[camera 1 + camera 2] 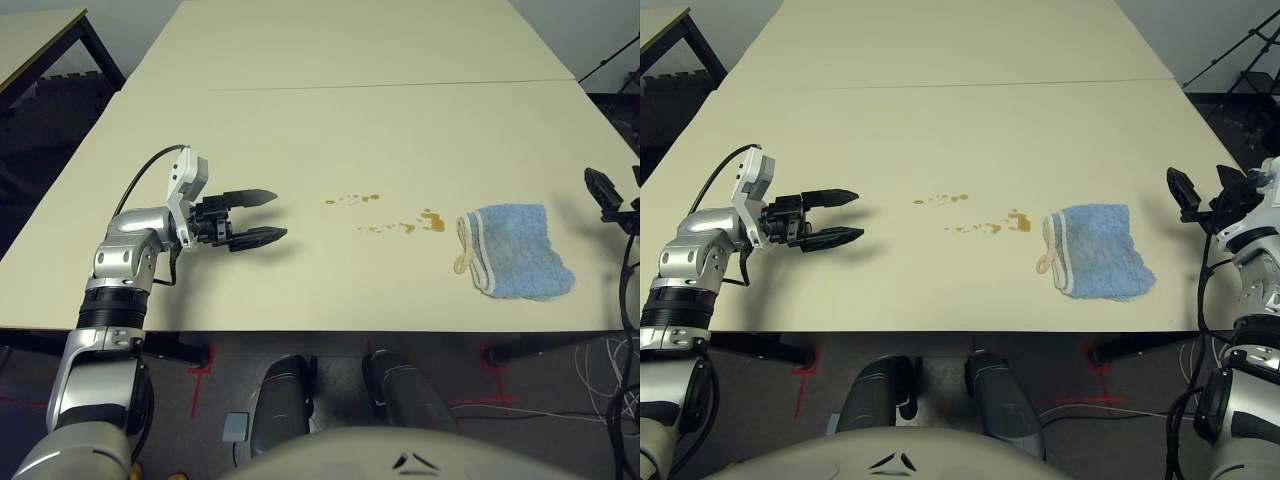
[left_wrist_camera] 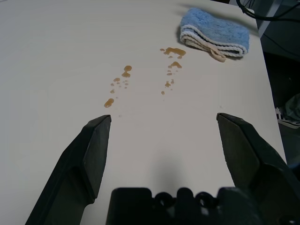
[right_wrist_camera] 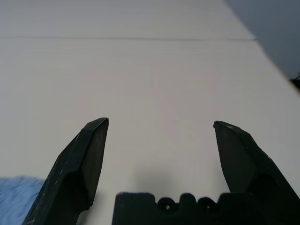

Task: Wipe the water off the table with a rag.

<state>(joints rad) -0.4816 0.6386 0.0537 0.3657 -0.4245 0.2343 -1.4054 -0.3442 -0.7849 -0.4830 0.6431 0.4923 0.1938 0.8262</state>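
The cream counter (image 1: 300, 130) has a thin seam across its far part, and a smaller table (image 1: 35, 35) stands at far left; amber water (image 1: 432, 220) lies in two broken rows of drops near the middle, with the blue rag (image 1: 520, 250) rumpled just to their right; the left end effector (image 1: 262, 217) is spread wide left of the drops, the right end effector (image 1: 1206, 192) wide too, right of the rag

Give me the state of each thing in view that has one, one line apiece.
Rag: folded, rumpled, lying on the table
Water: brownish drops and splotches, not wiped up
Table: wet in spots
Left gripper: open, empty
Right gripper: open, empty
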